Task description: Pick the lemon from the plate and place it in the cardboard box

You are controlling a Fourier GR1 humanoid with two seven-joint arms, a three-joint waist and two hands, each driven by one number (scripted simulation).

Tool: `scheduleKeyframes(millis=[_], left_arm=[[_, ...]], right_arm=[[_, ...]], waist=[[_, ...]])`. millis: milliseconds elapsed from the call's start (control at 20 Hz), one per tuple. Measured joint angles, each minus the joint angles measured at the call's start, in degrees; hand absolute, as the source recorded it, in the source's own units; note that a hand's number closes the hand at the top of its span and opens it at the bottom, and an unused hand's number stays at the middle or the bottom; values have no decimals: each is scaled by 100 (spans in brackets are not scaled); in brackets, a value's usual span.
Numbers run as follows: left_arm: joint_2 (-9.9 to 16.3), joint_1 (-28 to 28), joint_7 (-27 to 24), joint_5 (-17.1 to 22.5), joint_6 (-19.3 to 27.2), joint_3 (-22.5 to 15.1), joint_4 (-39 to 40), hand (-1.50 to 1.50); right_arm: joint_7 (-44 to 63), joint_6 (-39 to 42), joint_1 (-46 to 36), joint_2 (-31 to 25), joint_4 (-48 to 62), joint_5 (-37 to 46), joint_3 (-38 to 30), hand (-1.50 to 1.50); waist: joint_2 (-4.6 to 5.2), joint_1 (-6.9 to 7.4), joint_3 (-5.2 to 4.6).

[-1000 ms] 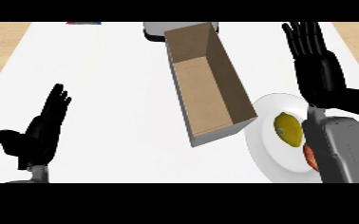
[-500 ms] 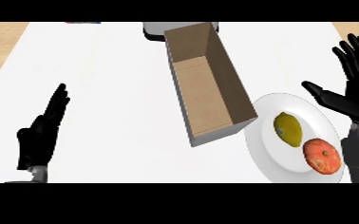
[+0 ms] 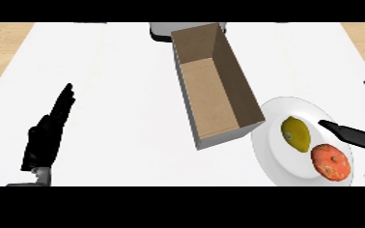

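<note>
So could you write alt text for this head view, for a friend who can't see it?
A yellow lemon and a red-orange fruit lie on a white plate at the right of a white counter, beside an open, empty cardboard box. The robot's right hand pokes in over the plate's right edge; its left hand rests open at lower left.

Right of the open cardboard box (image 3: 214, 84), the white plate (image 3: 274, 147) carries the lemon (image 3: 296, 134) and an orange-red fruit (image 3: 330, 162), the right hand (image 3: 343, 132) just beside the lemon.
</note>
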Motion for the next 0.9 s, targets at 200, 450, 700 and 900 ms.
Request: scheduleKeyframes(millis=[200, 450, 700, 900], left_arm=[[-42, -10, 49, -77, 37, -45, -17, 0], [-73, -3, -13, -84, 8, -43, 68, 0], [-95, -48, 5, -92, -25, -10, 85, 0], [-160, -142, -6, -143, -43, 19, 206, 0]], right_arm=[[254, 335, 268, -826, -70, 613, 223, -150], [908, 1085, 556, -1794, -359, 1204, 716, -150], [1595, 1774, 741, -2325, -829, 1497, 1141, -150], [2475, 1972, 604, -2240, -1388, 1631, 1478, -150]], waist=[[-8, -1, -6], [-13, -1, -16], [-18, 4, -13], [-16, 15, -10]])
